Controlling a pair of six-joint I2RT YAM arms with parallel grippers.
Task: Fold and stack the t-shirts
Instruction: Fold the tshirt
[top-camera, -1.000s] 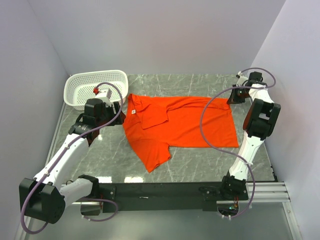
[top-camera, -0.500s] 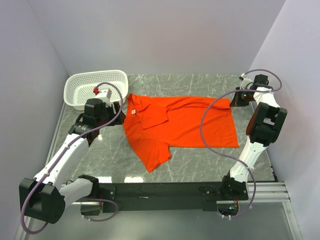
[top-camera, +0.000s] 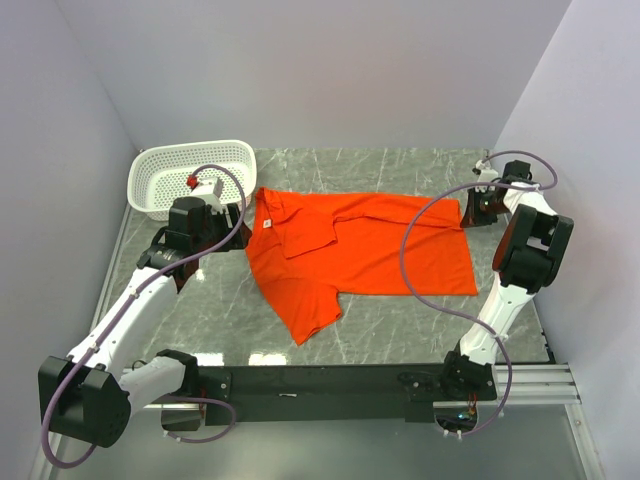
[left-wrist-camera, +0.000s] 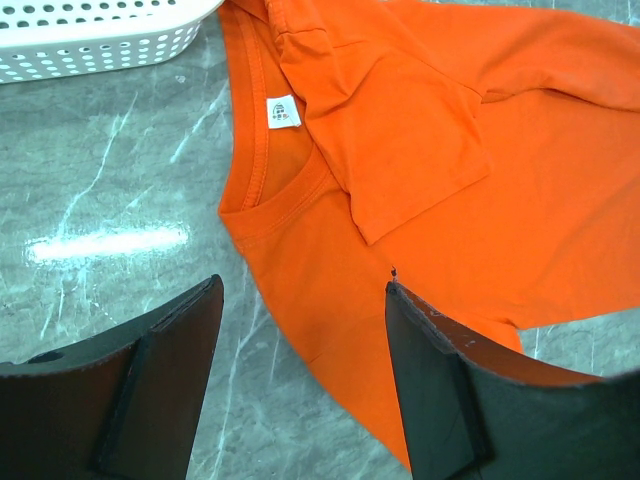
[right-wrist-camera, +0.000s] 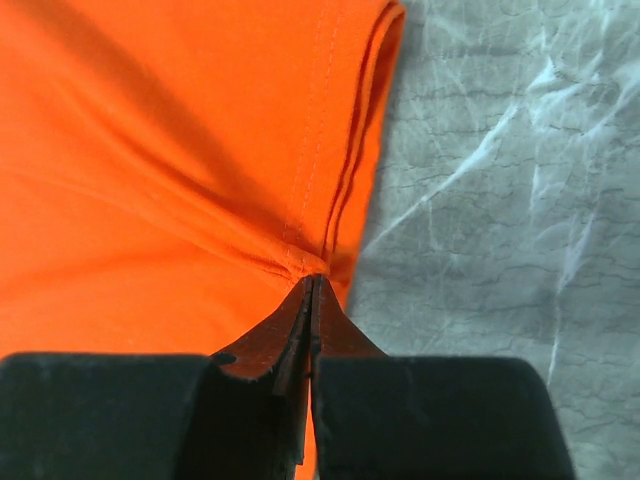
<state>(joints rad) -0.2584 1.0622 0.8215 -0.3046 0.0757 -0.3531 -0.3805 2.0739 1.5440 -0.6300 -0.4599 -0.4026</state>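
1. White perforated plastic basket (top-camera: 150, 186): upright at the far-left corner of the table, on my left side, close to the left wall.
2. My left wrist view catches only the basket's near wall (left-wrist-camera: 90, 42) at top left, rows of round holes, sitting on the marble.
3. Table (top-camera: 400, 330): grey marble-look top, white veins, glossy; a glare patch shows in my left wrist view.
4. Plain pale walls: left wall (top-camera: 50, 200), back wall (top-camera: 320, 70), right wall (top-camera: 600, 150).
5. Black bar (top-camera: 330, 380) runs along the near table edge.
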